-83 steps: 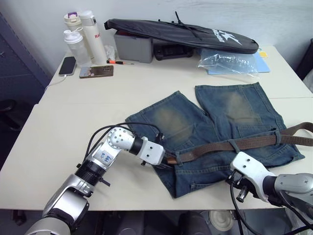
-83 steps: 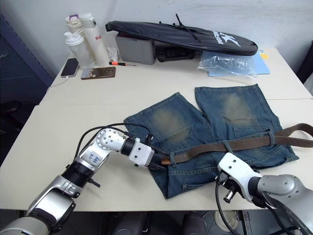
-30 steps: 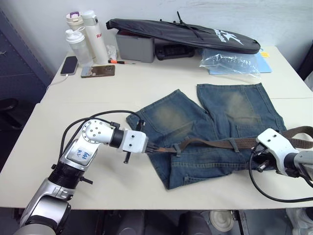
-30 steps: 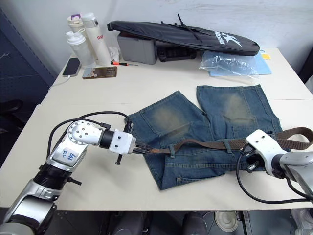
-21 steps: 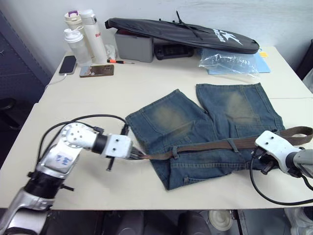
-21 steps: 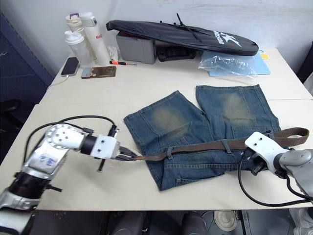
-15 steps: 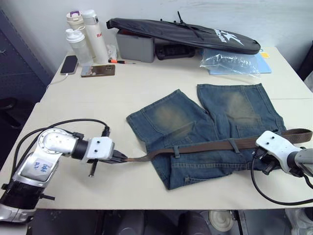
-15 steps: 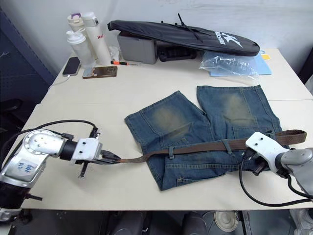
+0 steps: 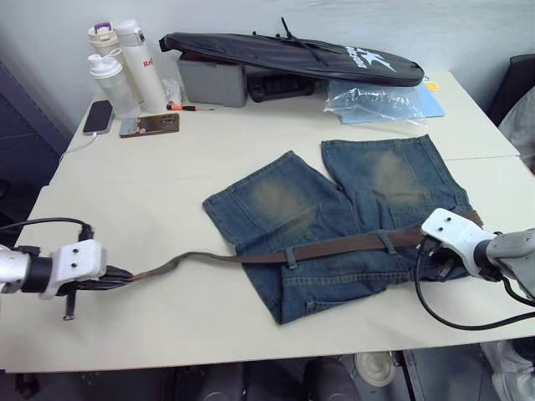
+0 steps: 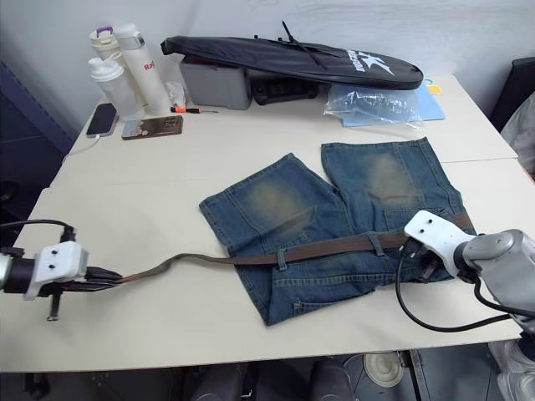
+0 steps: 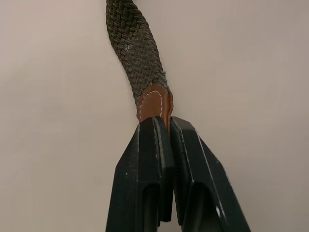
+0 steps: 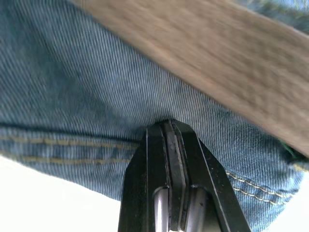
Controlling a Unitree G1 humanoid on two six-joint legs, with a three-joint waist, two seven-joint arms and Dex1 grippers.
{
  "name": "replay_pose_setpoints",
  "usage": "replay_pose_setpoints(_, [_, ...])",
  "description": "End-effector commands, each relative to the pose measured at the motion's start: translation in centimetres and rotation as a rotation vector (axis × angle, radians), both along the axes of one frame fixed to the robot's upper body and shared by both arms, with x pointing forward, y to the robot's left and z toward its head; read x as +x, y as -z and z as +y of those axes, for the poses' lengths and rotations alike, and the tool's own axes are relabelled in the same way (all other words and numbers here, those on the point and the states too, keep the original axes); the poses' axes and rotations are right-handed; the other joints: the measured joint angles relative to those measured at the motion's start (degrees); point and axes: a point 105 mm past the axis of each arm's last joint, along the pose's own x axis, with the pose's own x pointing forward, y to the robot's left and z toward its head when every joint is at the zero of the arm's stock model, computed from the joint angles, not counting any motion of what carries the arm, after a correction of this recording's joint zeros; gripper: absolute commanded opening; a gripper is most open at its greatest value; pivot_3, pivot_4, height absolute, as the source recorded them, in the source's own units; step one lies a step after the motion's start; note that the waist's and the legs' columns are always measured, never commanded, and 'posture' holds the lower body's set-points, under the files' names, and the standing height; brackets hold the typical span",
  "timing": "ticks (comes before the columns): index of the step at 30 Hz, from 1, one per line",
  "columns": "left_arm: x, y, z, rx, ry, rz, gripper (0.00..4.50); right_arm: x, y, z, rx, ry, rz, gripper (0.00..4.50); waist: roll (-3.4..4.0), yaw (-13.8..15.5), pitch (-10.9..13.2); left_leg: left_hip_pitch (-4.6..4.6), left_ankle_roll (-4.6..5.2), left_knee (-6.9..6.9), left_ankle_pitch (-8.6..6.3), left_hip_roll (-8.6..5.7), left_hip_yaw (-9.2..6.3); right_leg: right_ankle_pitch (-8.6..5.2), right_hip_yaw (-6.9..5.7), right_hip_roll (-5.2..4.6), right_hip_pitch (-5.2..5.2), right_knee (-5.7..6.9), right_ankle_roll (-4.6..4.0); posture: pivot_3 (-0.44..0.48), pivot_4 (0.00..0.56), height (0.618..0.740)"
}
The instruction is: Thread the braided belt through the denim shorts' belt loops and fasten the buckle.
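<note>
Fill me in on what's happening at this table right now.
The left gripper is shut on the leather tip of the braided belt, well out to the left of the denim shorts. The belt runs from there across the waistband through the belt loops. The right gripper is shut, pressed on the shorts' right side. The buckle is not visibly fastened.

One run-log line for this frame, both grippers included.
left gripper: shut on braided belt leather tip | belt: through belt loops | right gripper: shut on denim shorts | buckle: unfastened

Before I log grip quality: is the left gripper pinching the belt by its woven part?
No, the left gripper clamps the belt by its smooth leather tip.
</note>
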Motion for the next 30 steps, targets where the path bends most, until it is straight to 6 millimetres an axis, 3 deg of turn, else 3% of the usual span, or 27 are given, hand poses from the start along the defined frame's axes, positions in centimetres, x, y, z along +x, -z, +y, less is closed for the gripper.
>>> replay_pose_setpoints(1, [-0.5,-0.3,2.6,0.083,-0.073,0.007,0.06,0.4,-0.4,0.2,-0.002,-0.005,-0.011,0.00,0.00,-0.3,0.0,0.00,0.00,0.00,0.00,0.00,0.06,0.00,-0.01,0.00,-0.05,0.02,0.00,0.000,0.150,0.652])
replay_pose_setpoints(3, [-0.1,-0.3,3.2,0.100,-0.099,-0.018,0.06,0.6,-0.5,0.4,0.005,-0.010,-0.016,0.00,0.02,-0.5,0.0,0.01,0.01,0.00,-0.01,0.04,0.09,0.00,0.01,-0.01,-0.06,0.07,0.00,0.000,0.150,0.652])
replay_pose_setpoints(13, [2.4,-0.8,1.8,0.021,-0.137,-0.095,0.06,0.5,-1.1,0.5,0.016,0.000,-0.027,0.00,0.03,-0.5,0.0,0.00,0.02,0.01,-0.03,0.21,0.12,0.00,0.04,-0.01,-0.16,0.24,0.00,0.000,0.150,0.652])
replay_pose_setpoints(17, [2.7,-1.7,0.2,-0.116,-0.129,-0.061,1.42,0.5,-1.7,1.0,0.054,-0.012,-0.037,0.00,0.00,-0.7,0.0,0.00,0.01,0.02,-0.03,0.22,0.13,0.00,0.04,-0.01,-0.17,0.36,0.00,0.000,0.150,0.652])
replay_pose_setpoints(19, [3.1,-2.8,-0.8,-0.190,-0.114,-0.064,2.51,0.5,-2.4,1.3,0.084,-0.026,-0.045,0.00,-0.03,-0.6,0.0,-0.01,0.00,0.03,-0.03,0.23,0.15,0.00,0.03,-0.01,-0.18,0.53,0.00,0.000,0.150,0.652])
replay_pose_setpoints(20, [3.2,-3.1,-1.1,-0.213,-0.112,-0.063,2.78,0.5,-2.6,1.4,0.093,-0.030,-0.048,0.00,-0.03,-0.5,0.0,-0.02,0.00,0.05,-0.03,0.23,0.14,0.00,0.03,-0.02,-0.18,0.53,0.00,0.000,0.150,0.652])
replay_pose_setpoints(23, [3.5,-4.7,-2.6,-0.314,-0.107,-0.040,4.20,0.2,-3.9,1.5,0.110,-0.053,-0.053,0.00,-0.04,-0.5,0.0,-0.02,0.00,0.09,-0.03,0.23,0.12,0.00,0.03,-0.01,-0.15,0.53,0.00,0.000,0.150,0.652])
replay_pose_setpoints(24, [3.7,-5.9,-3.4,-0.385,-0.103,-0.042,4.41,0.1,-4.6,1.6,0.122,-0.061,-0.062,0.00,-0.04,-0.6,0.0,-0.02,0.00,0.08,-0.03,0.22,0.12,0.00,0.03,-0.01,-0.14,0.52,0.00,0.000,0.150,0.652])
replay_pose_setpoints(27, [3.8,-9.1,-6.6,-0.564,-0.042,-0.008,4.41,-0.1,-6.6,2.2,0.179,-0.108,-0.089,0.00,-0.06,-0.6,0.0,-0.03,0.00,0.08,-0.02,0.22,0.12,0.00,0.03,0.00,-0.14,0.53,0.00,0.000,0.150,0.652])
replay_pose_setpoints(30, [3.1,-10.6,-10.3,-0.668,0.059,0.099,4.41,-0.5,-7.9,3.2,0.247,-0.153,-0.107,0.00,-0.09,-0.6,0.0,0.00,-0.01,0.08,-0.02,0.23,0.10,0.00,0.04,0.01,-0.07,0.51,0.00,0.000,0.150,0.652])
